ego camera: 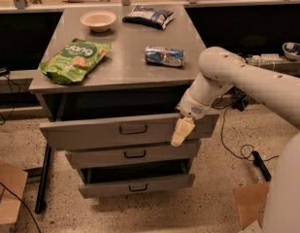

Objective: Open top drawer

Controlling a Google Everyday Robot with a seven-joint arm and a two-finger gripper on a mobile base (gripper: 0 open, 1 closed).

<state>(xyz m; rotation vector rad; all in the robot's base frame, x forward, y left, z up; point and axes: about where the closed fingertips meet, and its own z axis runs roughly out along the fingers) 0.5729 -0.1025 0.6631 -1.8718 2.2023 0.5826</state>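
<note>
Cream claw (182,131) sat at right front of grey top drawer (91,132); green bag (74,59) on grey worktop (125,57).

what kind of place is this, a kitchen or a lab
Likely a robot test lab or office space: a grey drawer cabinet carrying a chip bag and bowl, loose cables on a speckled floor, cardboard boxes. The end effector sits at the front of the top drawer.

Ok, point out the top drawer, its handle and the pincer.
top drawer (86,134), camera view, front panel left of handle
handle (133,129), camera view, middle of dark bracket
pincer (179,136), camera view, cream tip at drawer front's right end
</note>
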